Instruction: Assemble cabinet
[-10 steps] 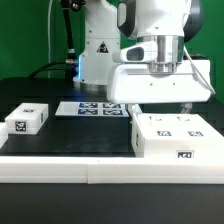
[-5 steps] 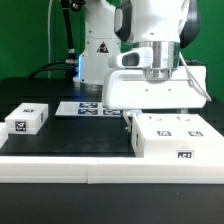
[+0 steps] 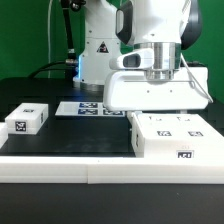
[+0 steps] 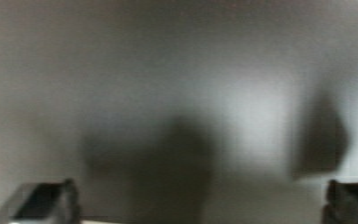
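My gripper [image 3: 157, 62] stands open and empty, low behind a white box with square tags [image 3: 175, 135] on the exterior view's right. The fingertips are hidden behind the tagged box there. In the wrist view the gripper [image 4: 197, 205] shows two dark fingertips [image 4: 48, 203] far apart, with a blurred grey surface [image 4: 194, 100] filling the space between them. A small white tagged block [image 3: 28, 118] lies on the exterior view's left.
The marker board [image 3: 95, 107] lies flat on the black table behind the parts. A long white rail [image 3: 60, 165] edges the table's front. The white robot base with a triangle sticker [image 3: 100, 50] stands at the back.
The gripper has sunk slightly behind the tagged box. The other parts have not moved.
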